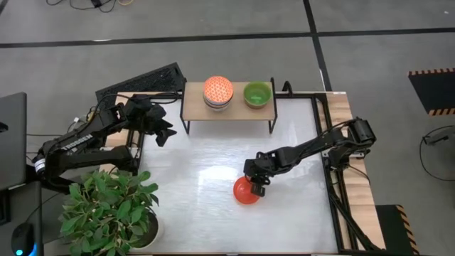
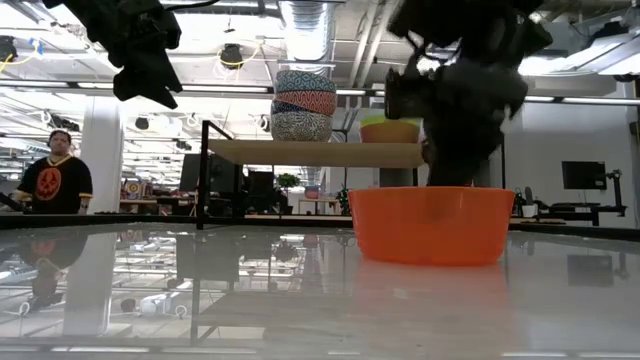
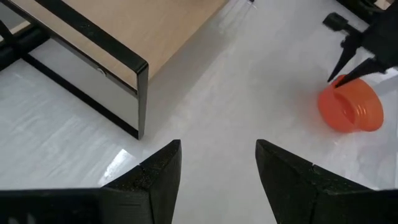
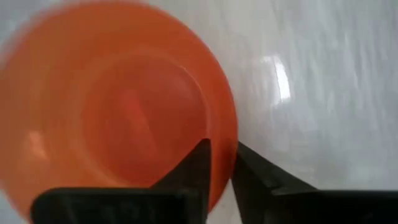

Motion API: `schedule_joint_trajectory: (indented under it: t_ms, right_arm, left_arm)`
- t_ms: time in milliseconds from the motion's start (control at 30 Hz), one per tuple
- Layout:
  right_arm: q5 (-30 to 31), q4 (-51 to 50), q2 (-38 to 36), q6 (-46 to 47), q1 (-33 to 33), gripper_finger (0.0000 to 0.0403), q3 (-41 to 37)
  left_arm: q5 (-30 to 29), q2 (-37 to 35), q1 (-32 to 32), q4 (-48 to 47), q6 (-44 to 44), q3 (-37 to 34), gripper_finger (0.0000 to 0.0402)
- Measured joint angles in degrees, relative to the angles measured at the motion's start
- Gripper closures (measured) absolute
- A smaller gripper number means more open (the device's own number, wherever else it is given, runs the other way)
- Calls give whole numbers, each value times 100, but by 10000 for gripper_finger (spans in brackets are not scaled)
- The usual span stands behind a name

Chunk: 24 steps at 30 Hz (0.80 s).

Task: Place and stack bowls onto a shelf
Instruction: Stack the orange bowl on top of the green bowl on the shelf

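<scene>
A plain orange bowl (image 1: 245,192) (image 2: 432,225) (image 4: 106,112) stands upright on its base on the white table, toward the near right. My right gripper (image 1: 256,186) (image 4: 221,165) is down at the bowl's rim and closing on it. The shelf (image 1: 195,108) (image 2: 320,152) stands at the table's far edge. On its wood top rest a stack of patterned bowls (image 1: 217,92) (image 2: 303,105) and a green bowl (image 1: 257,94) (image 2: 390,128). My left gripper (image 1: 162,131) (image 3: 217,168) hangs open in the air off the shelf's left end, holding nothing. My right gripper is closing on the orange bowl's rim (image 4: 231,134) on the side toward the table's right, one finger inside the bowl (image 4: 198,167) and one outside (image 4: 252,169). The fingers come from above, pointing down. The bowl stands upright with its base on the table (image 2: 432,258).
A potted plant (image 1: 110,210) stands at the near left corner, and a black slotted panel (image 1: 142,82) lies left of the shelf. The shelf's black leg (image 3: 142,99) is close in front of my left gripper. A person (image 2: 55,180) stands far behind the table.
</scene>
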Motion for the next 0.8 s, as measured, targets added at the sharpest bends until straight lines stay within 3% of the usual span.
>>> schedule_joint_trajectory:
  t_ms: [233, 400, 533, 800]
  right_arm:
    - [-402, -98, 470, 164, -22, 379, 108]
    - [-372, -470, 390, 154, 16, 380, 405]
    - [-339, -1321, -101, -95, -201, 380, 966]
    - [816, -2901, -1142, -642, -1426, 380, 2352]
  left_arm:
    - [1, -1, 1, 1, -8, -2, 211]
    - [1, 3, 1, -17, -37, -2, 211]
    - [-10, 2, 1, -16, -36, -2, 211]
    - [-23, 1, -1, -11, -78, -2, 211]
